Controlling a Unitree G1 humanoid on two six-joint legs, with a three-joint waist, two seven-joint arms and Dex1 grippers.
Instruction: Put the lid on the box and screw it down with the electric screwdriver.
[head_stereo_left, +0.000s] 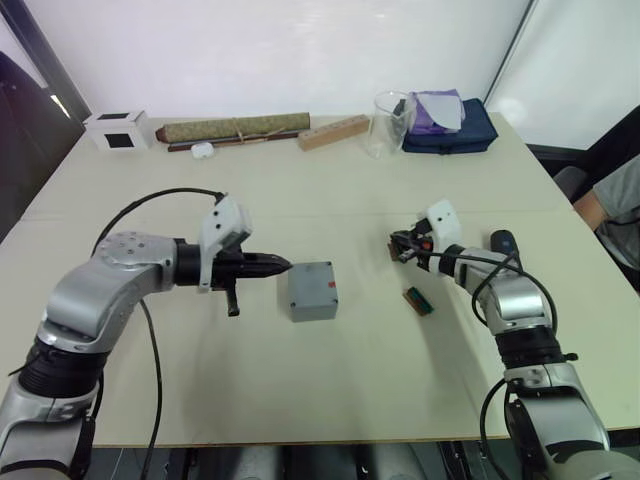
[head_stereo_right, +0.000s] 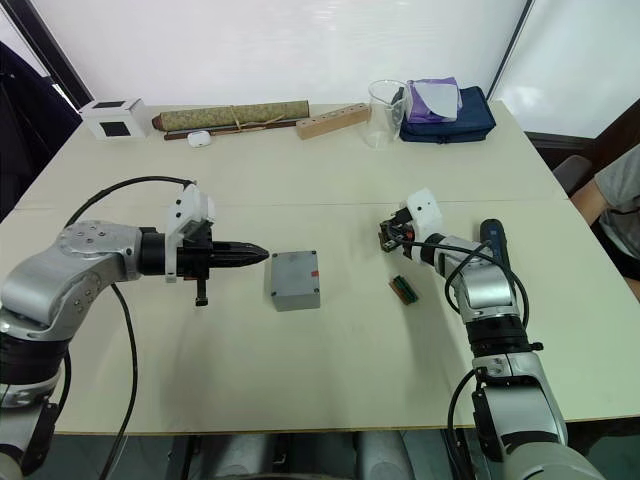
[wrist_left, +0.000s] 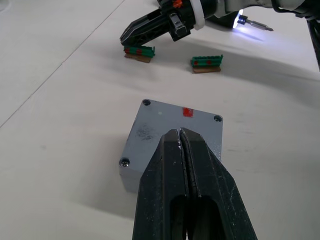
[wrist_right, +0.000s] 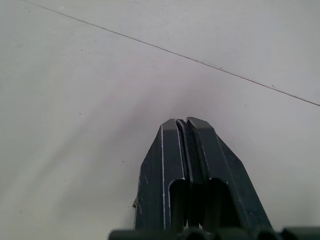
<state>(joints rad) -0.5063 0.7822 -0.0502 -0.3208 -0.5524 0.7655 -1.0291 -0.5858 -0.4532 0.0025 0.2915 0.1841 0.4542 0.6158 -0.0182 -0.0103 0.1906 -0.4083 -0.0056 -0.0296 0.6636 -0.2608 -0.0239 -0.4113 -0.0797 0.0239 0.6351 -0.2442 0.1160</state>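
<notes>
The grey box (head_stereo_left: 313, 309) sits mid-table with the lid (wrist_left: 160, 125) lying flat on top of it. Screw heads show at the lid's corners and a small red mark near one edge. My left gripper (head_stereo_left: 286, 265) is shut and empty, its tips just left of the box and above the level of its lid. My right gripper (head_stereo_left: 399, 249) is shut, tips down over a small green connector block (wrist_left: 138, 51) to the right of the box. The electric screwdriver (head_stereo_left: 504, 241) lies on the table beyond my right forearm, its bit end lit (wrist_left: 252, 24).
A second green connector block (head_stereo_left: 418, 300) lies between the box and my right arm. Along the far edge stand a white cube (head_stereo_left: 118, 130), a rolled mat (head_stereo_left: 235, 128), a wooden block (head_stereo_left: 333, 132), a glass beaker (head_stereo_left: 390, 122) and a blue bag (head_stereo_left: 450, 132). A person's arm (head_stereo_left: 612, 205) shows at the right.
</notes>
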